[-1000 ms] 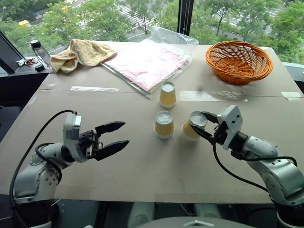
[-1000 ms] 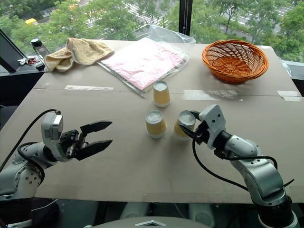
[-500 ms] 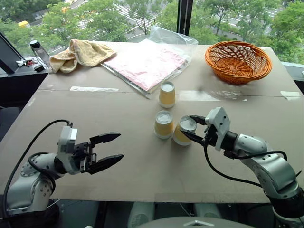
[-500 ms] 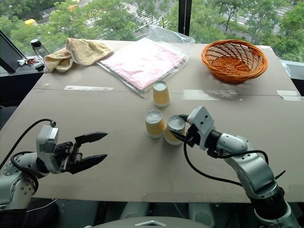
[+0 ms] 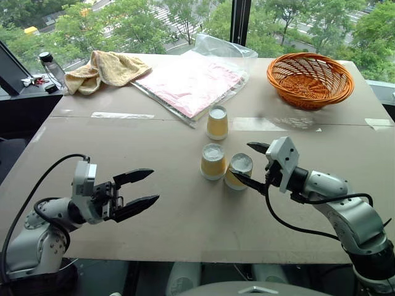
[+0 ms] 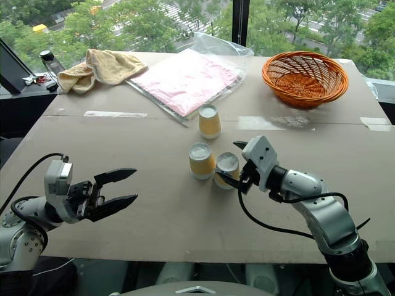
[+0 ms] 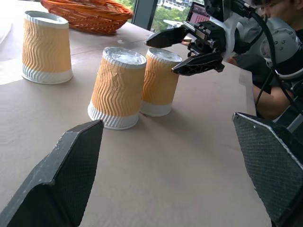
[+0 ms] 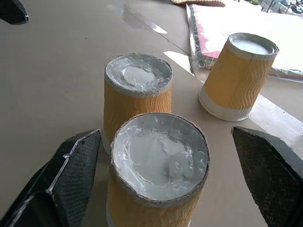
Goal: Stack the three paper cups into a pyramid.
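Three ribbed yellow-tan paper cups stand upside down on the brown cardboard-covered table [image 5: 185,222]: two [image 5: 213,161] [image 5: 238,171] touching side by side, the third [image 5: 217,123] apart behind them. The right gripper [image 5: 253,165] has its fingers spread around the right-hand cup, released. The left gripper [image 5: 142,188] hovers open, well left.
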Robot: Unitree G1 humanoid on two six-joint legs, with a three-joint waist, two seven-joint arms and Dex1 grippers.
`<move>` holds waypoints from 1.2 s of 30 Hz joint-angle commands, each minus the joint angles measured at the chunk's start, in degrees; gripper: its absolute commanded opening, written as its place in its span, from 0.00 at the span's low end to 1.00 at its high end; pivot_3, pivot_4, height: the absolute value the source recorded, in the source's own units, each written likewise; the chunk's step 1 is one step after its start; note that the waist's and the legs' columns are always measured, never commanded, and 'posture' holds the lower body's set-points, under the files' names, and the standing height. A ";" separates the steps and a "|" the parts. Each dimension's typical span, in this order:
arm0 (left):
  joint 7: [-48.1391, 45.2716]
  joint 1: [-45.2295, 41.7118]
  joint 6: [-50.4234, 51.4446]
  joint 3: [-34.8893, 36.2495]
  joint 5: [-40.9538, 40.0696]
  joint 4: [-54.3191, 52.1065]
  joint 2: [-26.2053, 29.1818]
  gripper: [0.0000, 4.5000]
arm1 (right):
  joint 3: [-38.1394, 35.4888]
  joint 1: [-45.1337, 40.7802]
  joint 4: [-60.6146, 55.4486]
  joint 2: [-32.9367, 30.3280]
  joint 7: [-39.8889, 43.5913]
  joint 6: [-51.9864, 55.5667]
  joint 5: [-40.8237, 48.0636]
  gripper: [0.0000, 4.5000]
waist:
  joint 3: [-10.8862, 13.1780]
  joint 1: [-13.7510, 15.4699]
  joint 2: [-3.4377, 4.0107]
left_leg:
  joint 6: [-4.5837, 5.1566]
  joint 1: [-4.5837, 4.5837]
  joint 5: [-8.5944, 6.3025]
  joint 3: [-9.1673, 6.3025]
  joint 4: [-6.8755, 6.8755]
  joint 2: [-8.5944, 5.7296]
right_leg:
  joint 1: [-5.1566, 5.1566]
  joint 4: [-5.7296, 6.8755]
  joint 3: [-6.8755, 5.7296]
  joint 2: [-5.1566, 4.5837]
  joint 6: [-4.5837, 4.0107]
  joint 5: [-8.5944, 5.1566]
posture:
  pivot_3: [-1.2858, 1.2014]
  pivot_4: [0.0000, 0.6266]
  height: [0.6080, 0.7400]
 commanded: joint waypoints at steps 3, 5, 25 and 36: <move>3.89 -3.67 1.75 1.01 -1.95 0.82 -1.04 1.00 | -7.79 -5.33 -3.54 0.57 -0.18 4.27 10.72 0.99 | -0.01 -0.11 -0.03 | 0.00 0.01 0.00 0.00 0.01 0.00 | 0.00 0.01 0.00 0.01 0.00 0.01 | 0.52 0.24 1.00; 5.46 -5.78 2.41 0.96 -2.16 1.82 -1.45 1.00 | -8.13 -9.83 0.34 0.70 -2.03 5.77 9.85 0.99 | 0.02 -0.25 0.00 | 0.00 0.05 0.00 0.02 0.00 0.00 | 0.01 0.02 0.01 0.01 0.00 0.01 | 0.52 0.24 1.00; 4.16 -2.85 1.74 3.16 -2.11 0.70 -0.93 1.00 | 5.63 -49.54 68.29 12.47 17.03 -14.38 -9.69 0.99 | 0.18 -1.71 0.08 | 0.00 -0.13 0.00 0.13 -0.27 0.00 | -0.33 0.06 0.08 0.03 0.20 0.15 | 0.52 0.24 1.00; 5.72 1.83 1.83 5.65 -3.02 -3.21 -1.74 1.00 | 3.02 -60.02 95.06 21.67 15.17 -27.68 -16.61 0.99 | 0.27 -1.66 0.20 | -0.02 -0.11 0.01 0.12 -0.29 -0.01 | -0.39 0.20 0.08 0.04 0.18 0.15 | 0.52 0.24 1.00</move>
